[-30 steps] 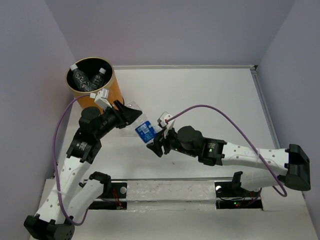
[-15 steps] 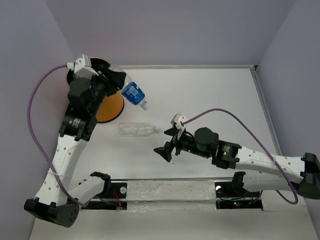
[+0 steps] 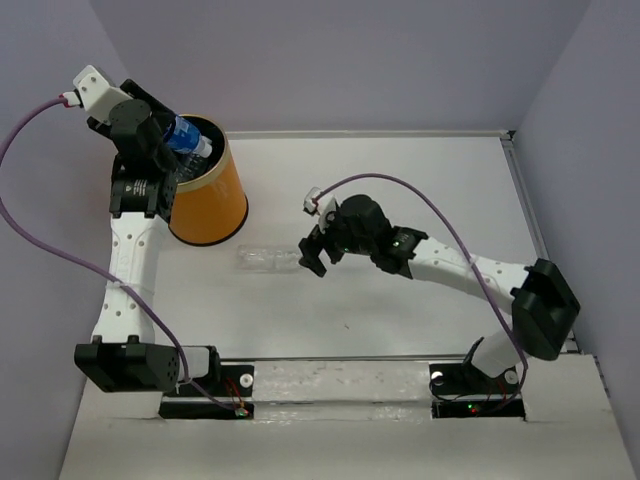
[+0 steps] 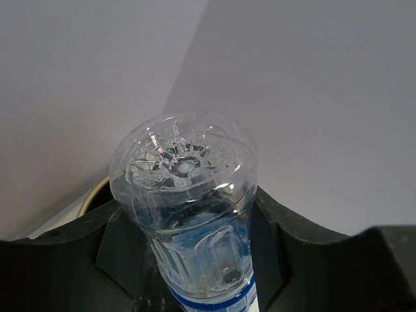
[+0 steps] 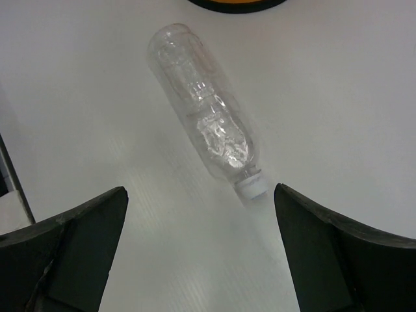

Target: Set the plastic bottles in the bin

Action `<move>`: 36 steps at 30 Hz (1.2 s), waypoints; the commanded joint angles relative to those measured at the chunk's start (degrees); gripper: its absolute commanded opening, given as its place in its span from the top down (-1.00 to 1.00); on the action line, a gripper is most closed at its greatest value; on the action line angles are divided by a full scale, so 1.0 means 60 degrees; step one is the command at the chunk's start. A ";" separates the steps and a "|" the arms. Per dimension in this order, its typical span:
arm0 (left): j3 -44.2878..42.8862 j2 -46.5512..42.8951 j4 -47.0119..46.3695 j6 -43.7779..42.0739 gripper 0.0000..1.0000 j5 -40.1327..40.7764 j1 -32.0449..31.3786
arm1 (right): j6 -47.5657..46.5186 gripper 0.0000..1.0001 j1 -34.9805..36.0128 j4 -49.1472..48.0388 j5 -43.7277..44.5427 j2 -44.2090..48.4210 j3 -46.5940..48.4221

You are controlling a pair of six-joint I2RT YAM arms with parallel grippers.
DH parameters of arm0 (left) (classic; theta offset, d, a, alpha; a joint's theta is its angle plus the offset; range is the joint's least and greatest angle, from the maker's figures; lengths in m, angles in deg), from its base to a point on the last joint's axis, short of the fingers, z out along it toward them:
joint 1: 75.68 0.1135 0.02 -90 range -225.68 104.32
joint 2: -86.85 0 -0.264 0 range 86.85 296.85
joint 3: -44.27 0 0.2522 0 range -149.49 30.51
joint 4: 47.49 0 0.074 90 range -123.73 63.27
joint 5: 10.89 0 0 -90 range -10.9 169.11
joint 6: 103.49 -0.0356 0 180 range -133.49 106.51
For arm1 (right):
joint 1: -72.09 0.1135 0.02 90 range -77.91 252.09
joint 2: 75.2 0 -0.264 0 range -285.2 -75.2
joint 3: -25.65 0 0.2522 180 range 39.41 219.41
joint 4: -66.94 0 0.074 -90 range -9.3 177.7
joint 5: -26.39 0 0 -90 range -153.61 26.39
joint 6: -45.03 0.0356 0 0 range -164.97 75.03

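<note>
- Pale lilac walls (image 3: 350,60) close in a white table (image 3: 420,190), seen from above with both arm bases at its near edge.
- The bin (image 3: 215,205), orange outside and black inside, stands upright near the table's far left corner.
- The left gripper (image 3: 160,140) is raised over the bin's rim and clamps the blue-labelled bottle (image 3: 187,135).
- That bottle points its white cap down into the bin's mouth at a slant. Its crinkled base faces the left wrist camera, and dark fingers (image 4: 305,247) press against it on both sides.
- A clear bottle (image 5: 208,130) with no label lies on its side on the table, near the bin's foot on the near right.
- Its white cap (image 5: 252,187) points towards the right arm and its base points towards the bin.
- The right gripper (image 3: 310,257) hovers just past the cap end with its jaws spread wide and nothing between them.
- From the right wrist, its fingers (image 5: 78,240) stand apart on either side of the cap without touching the bottle.
</note>
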 commanded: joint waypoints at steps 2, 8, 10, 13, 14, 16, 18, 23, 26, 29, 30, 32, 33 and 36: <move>-0.0060 0.0237 -0.2193 -0.1090 0.10 0.1938 0.0027 | -0.1801 -0.99 -0.0147 0.2016 -0.0360 -0.1682 0.2324; 0.0964 0.0560 -0.3893 -0.1691 0.00 0.2115 0.0027 | -0.2784 -0.99 -0.0147 0.3569 -0.0594 -0.4129 0.4844; 0.1345 0.0648 -0.4216 -0.1706 -0.08 0.1910 0.0027 | -0.2974 -0.99 -0.0147 0.3834 -0.0434 -0.4686 0.5343; 0.1887 0.0838 -0.4509 -0.1633 -0.35 0.1529 0.0027 | -0.3164 -0.99 -0.0147 0.4010 -0.0316 -0.5156 0.5637; 0.1990 0.0868 -0.4510 -0.1560 -0.47 0.1470 0.0027 | -0.3208 -0.99 -0.0147 0.4025 -0.0301 -0.5244 0.5667; 0.2225 0.0970 -0.4510 -0.1399 -0.83 0.1353 0.0027 | -0.3384 -0.99 -0.0147 0.4069 -0.0199 -0.5463 0.5711; 0.2269 0.0942 -0.4393 -0.1268 -0.98 0.1265 0.0027 | -0.3501 -0.99 -0.0147 0.4098 -0.0082 -0.5654 0.5755; 0.2021 0.0313 -0.3690 -0.0799 -0.98 0.0665 -0.0002 | -0.3546 -1.00 -0.0147 0.4333 -0.0651 -0.6079 0.5887; 0.1962 -0.0448 -0.3047 -0.0375 -0.98 0.0124 -0.0119 | -0.3429 -0.93 -0.0147 0.4274 -0.1047 -0.6182 0.5785; 0.2385 -0.1720 -0.2402 0.0108 -0.98 -0.1044 -0.0441 | -0.3006 -0.69 -0.0147 0.3793 -0.1048 -0.6007 0.5463; 0.2735 -0.1971 -0.2038 0.0226 -0.98 -0.1340 -0.0703 | -0.2888 -0.45 -0.0147 0.3283 -0.1033 -0.5716 0.5070; 0.3132 -0.2455 -0.1568 0.0446 -0.98 -0.2057 -0.0997 | -0.2624 -0.19 -0.0147 0.2753 -0.1048 -0.5364 0.4600; 0.3308 -0.2878 -0.1275 0.0679 -0.98 -0.2844 -0.1100 | -0.2376 0.01 -0.0147 0.2490 -0.1033 -0.5188 0.4380; 0.4142 -0.3715 0.0073 0.1091 -0.98 -0.4181 -0.1496 | -0.1964 0.49 -0.0147 0.1492 -0.0829 -0.4397 0.3428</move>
